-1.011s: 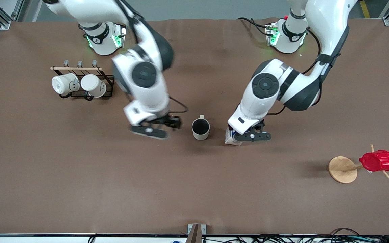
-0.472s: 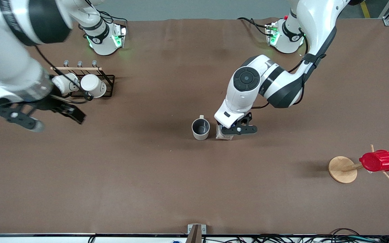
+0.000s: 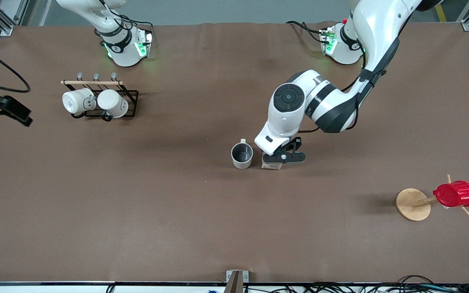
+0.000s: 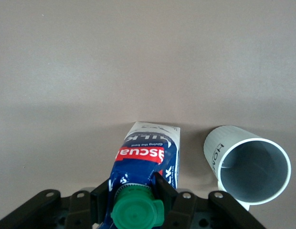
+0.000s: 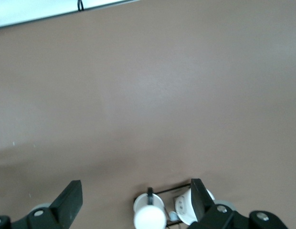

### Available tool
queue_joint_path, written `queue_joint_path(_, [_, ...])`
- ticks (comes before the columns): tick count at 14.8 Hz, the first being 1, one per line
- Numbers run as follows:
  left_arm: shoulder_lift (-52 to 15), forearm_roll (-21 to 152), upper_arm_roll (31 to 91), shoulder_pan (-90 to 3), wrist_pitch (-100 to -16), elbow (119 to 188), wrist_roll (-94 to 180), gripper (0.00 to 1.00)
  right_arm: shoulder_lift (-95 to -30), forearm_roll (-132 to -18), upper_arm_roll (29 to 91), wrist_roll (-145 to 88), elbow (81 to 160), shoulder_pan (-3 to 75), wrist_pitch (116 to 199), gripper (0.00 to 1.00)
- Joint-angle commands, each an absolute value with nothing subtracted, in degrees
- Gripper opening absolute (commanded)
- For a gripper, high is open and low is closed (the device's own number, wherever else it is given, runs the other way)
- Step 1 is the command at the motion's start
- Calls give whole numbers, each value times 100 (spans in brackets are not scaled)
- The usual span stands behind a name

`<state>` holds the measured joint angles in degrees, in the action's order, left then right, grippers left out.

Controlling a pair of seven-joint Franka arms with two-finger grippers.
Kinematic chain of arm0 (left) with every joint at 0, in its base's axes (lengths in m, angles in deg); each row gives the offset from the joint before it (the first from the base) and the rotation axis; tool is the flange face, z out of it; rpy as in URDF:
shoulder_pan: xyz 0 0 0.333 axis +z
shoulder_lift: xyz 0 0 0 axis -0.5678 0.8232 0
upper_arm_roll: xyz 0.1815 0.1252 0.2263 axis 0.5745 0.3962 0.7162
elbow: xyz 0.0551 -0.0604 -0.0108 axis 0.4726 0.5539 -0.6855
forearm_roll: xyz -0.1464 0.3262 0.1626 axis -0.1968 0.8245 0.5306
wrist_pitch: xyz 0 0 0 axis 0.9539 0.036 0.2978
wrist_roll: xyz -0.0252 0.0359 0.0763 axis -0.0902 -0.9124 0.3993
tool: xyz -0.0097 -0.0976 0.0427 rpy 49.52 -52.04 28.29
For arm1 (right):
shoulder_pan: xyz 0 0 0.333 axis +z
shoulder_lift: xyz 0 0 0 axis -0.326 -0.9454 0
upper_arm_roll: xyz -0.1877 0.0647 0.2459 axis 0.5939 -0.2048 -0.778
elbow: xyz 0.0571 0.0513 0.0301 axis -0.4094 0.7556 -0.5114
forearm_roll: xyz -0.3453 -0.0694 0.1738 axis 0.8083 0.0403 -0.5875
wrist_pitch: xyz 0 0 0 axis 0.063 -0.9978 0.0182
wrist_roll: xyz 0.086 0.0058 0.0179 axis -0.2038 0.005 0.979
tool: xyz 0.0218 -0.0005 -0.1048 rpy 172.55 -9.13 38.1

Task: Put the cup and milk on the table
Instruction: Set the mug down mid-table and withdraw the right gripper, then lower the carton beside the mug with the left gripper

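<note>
Left end effector (image 3: 282, 156) grips milk (image 4: 147, 162) beside cup (image 3: 242, 155)

The left gripper (image 3: 282, 156) is covering most of the milk (image 3: 270, 165) beside the cup (image 3: 242, 156). The picture's edge is cutting off the right gripper (image 3: 2, 106), far from that cup.

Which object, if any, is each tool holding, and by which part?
The left tool grips the milk near its top, just below the green cap. The right tool is open, holding nothing.
</note>
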<state>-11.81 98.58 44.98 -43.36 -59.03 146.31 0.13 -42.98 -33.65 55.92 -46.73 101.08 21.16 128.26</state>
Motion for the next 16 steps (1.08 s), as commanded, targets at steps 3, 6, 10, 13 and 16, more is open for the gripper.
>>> queue_joint_path(3, [-1103,10003,4254,-4347,-5796,14490,-116,1,-4155,-3843,5880,-4125,10349,2000,12623,100])
queue_joint_path(6, [-1095,10003,4227,-4330,-5796,14499,-116,2,-4155,-3843,5485,-4143,10393,1622,12588,100])
queue_joint_path(10, [-1094,9985,4227,-4303,-5796,14525,-115,6,-4155,-3834,5484,-4152,10393,1665,12597,100])
queue_joint_path(13, [-1077,9976,4227,-4303,-5796,14569,-220,6,-4155,-3843,5484,-4152,10393,1674,12579,100])
queue_joint_path(16, [-1068,9976,4227,-4294,-5796,14569,-239,12,-4155,-3843,5484,-4161,10393,1674,12492,100])
